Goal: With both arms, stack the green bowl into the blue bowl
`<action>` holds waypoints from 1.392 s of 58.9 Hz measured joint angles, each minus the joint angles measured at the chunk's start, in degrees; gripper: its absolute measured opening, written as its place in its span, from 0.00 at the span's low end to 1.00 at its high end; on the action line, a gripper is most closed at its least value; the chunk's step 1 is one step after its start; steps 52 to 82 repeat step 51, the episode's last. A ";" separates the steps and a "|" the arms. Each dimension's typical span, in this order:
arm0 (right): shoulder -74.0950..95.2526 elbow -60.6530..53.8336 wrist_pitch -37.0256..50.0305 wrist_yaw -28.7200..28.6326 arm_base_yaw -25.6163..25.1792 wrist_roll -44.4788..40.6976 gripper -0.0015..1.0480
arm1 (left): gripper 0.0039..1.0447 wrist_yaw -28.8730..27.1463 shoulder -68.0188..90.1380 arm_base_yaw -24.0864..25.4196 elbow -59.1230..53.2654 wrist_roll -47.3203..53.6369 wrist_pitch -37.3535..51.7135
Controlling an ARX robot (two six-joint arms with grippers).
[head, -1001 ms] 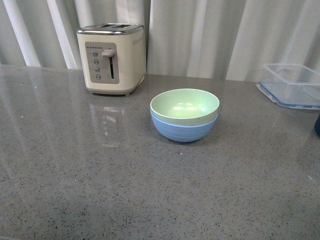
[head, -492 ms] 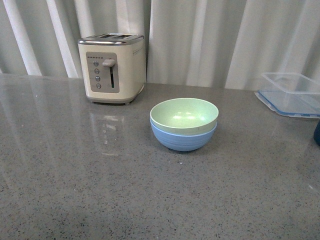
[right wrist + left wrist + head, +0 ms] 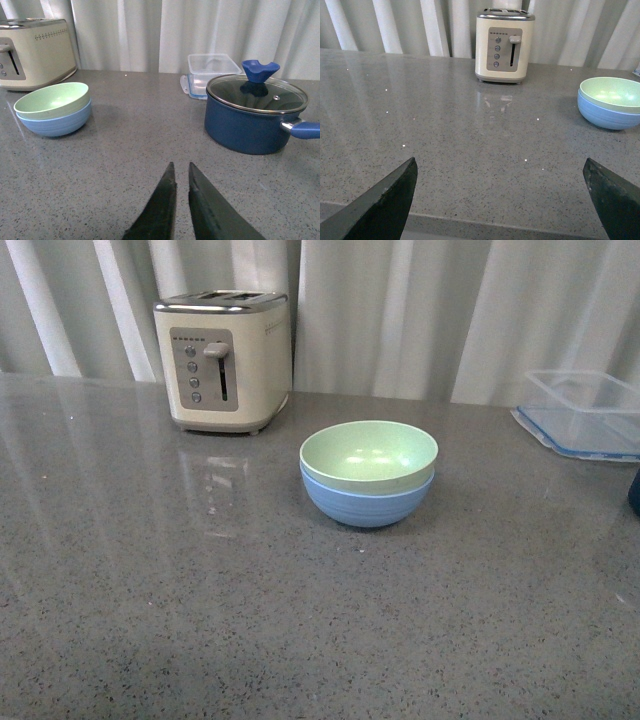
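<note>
The green bowl sits nested inside the blue bowl on the grey counter, near the middle. Neither arm shows in the front view. In the left wrist view the stacked green bowl and blue bowl stand far off to one side of my left gripper, which is open and empty over the counter's near edge. In the right wrist view the green bowl and blue bowl stand well away from my right gripper, which is shut and holds nothing.
A cream toaster stands at the back left, also in the left wrist view. A clear lidded container sits at the back right. A dark blue pot with a glass lid stands on the right, with the container behind it.
The front view has shifted slightly up and down across the frames. The stacked bowls keep the same place on the counter.
</note>
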 joint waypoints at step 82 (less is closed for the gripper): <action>-0.04 0.00 0.00 0.00 0.00 0.04 0.90 | 0.94 0.00 0.00 0.00 0.00 0.00 0.00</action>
